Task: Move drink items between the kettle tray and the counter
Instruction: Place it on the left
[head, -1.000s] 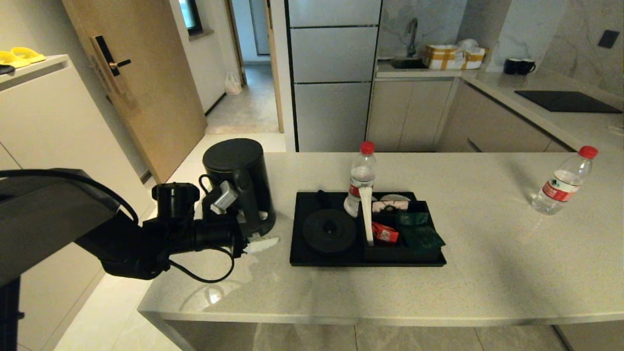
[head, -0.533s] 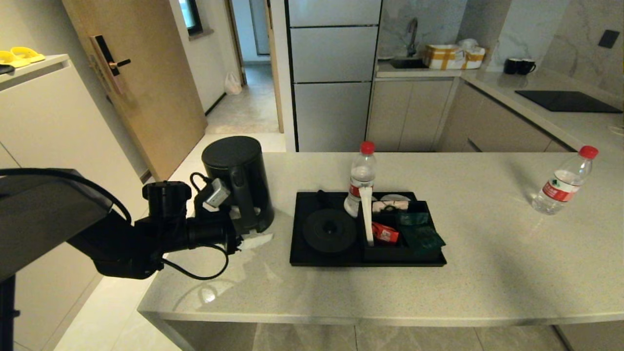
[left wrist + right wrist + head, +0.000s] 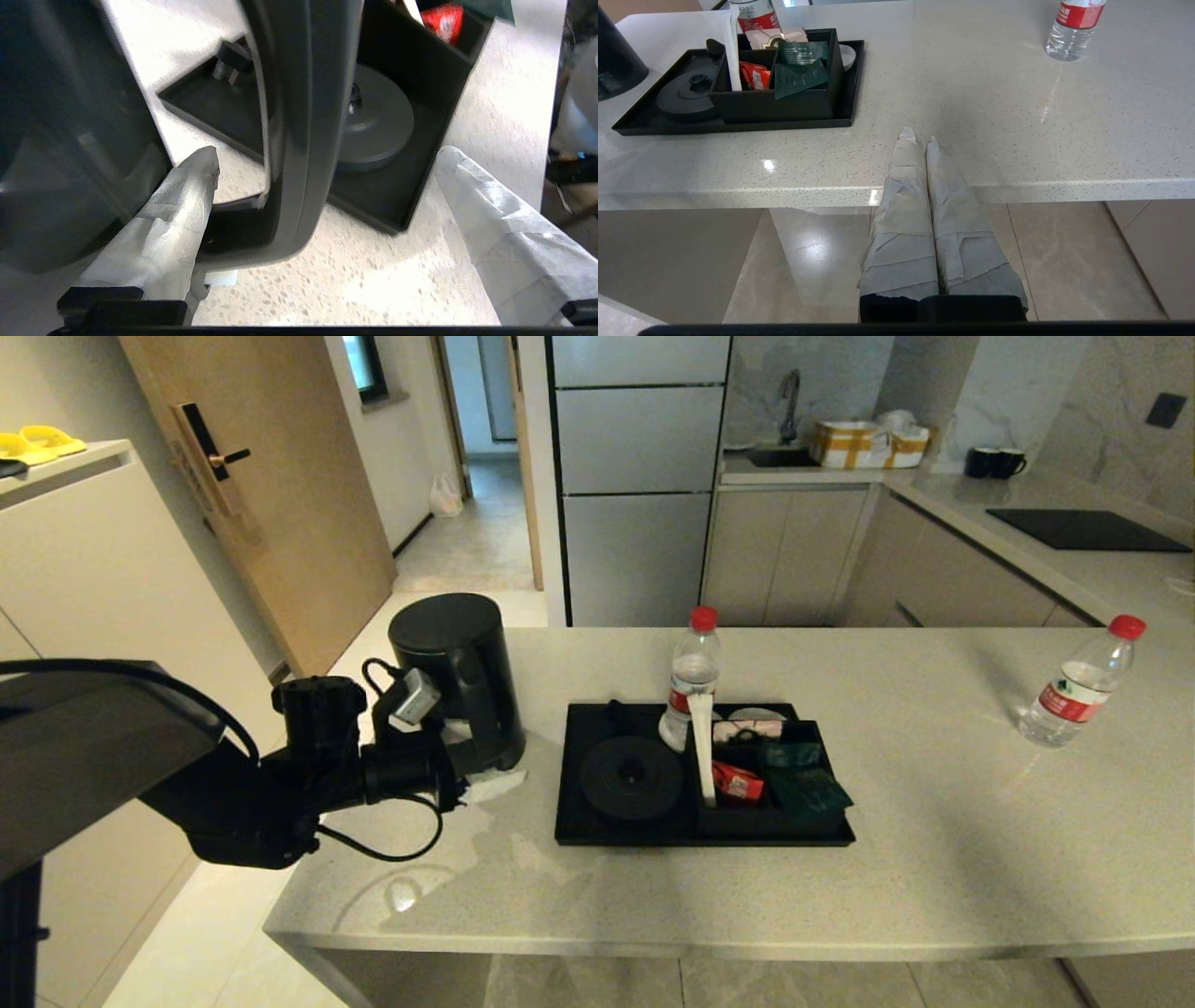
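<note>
Left gripper [image 3: 327, 186] straddling the kettle [image 3: 457, 681] handle at the tabletop's left end.

The kettle is standing upright on the tabletop [image 3: 934, 840], just left of the tray [image 3: 569, 803], and the left gripper's jaws are spread wide with the handle [image 3: 303, 116] sitting between them, one taped finger [image 3: 177, 210] tucked in the gap between handle and body, the other well clear. The round kettle base [image 3: 631, 777] is lying bare in the tray beside the divided box [image 3: 747, 817], which is holding a green packet [image 3: 808, 791] and a red sachet [image 3: 737, 781]. One bottle [image 3: 689, 683] is standing in the tray's far part; a second bottle [image 3: 1078, 686] is standing on the tabletop, well apart to the right. The right gripper [image 3: 920, 137] is hanging by the tabletop's near edge, jaws pressed together, holding nothing.
</note>
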